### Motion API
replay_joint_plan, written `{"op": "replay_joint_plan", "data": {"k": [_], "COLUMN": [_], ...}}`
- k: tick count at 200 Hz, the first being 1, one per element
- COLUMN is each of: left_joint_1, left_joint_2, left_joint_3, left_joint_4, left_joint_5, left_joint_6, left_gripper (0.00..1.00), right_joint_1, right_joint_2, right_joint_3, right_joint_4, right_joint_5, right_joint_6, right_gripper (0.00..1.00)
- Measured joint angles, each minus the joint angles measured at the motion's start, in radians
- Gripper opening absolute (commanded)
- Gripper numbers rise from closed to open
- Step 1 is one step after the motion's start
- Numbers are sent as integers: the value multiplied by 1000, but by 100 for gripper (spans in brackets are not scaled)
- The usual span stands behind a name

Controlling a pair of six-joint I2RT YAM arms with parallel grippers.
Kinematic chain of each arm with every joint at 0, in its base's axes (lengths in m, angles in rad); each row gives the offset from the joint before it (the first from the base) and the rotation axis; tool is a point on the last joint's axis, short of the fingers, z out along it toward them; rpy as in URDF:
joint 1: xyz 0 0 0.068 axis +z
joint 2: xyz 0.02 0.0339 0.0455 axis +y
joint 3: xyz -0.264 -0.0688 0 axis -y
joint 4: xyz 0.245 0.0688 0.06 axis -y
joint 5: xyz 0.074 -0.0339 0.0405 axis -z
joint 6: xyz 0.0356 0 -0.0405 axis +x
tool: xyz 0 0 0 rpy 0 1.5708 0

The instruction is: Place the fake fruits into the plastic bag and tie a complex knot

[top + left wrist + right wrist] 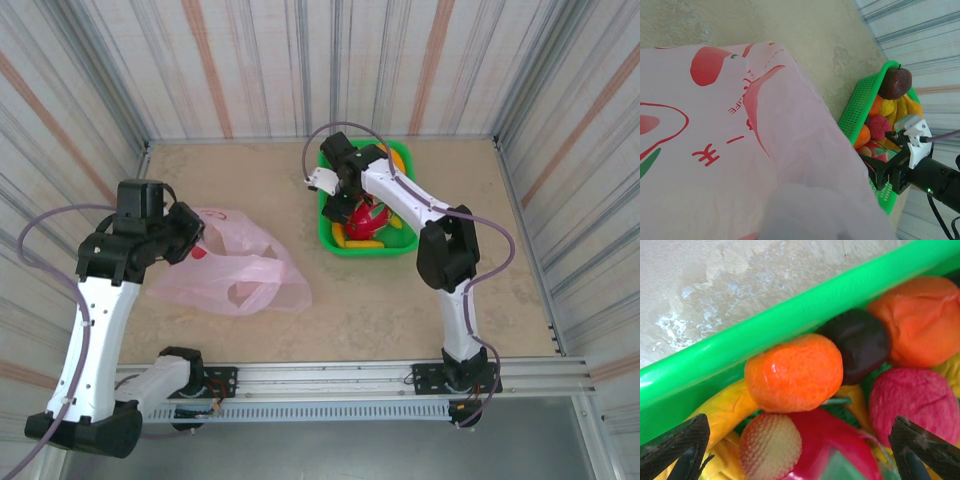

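Beige table point(400, 300), plastic bag point(240, 275) at left hand point(198, 240)

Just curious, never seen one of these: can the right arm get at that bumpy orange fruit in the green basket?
Probably yes. The right gripper hangs open above the bumpy orange fruit with nothing over it, though the green basket rim sits close beside it.

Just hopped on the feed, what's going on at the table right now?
The right arm's fingers are spread open just above the glossy plastic toy fruits in the green plastic mesh basket, holding nothing. The left arm's fingers are at the thin translucent pink plastic bag, at the part of the table left of the basket; whether they grip it cannot be told. Every fruit in sight sits in the basket.
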Motion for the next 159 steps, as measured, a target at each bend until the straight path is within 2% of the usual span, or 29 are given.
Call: {"op": "replay_joint_plan", "data": {"k": [55, 142, 159], "left_joint_1": [0, 0, 0], "left_joint_2": [3, 8, 8], "left_joint_3": [0, -11, -14], "left_joint_4": [0, 0, 0], "left_joint_5": [3, 23, 25], "left_joint_6": [-1, -2, -2], "left_gripper": [0, 0, 0], "right_joint_1": [0, 2, 2], "right_joint_2": [89, 154, 155], "right_joint_3": [79, 105, 105], "right_joint_4": [-27, -40, -33], "right_joint_5": [-5, -15, -28], "right_joint_6": [-90, -114, -113], "right_gripper": [91, 73, 65]}}
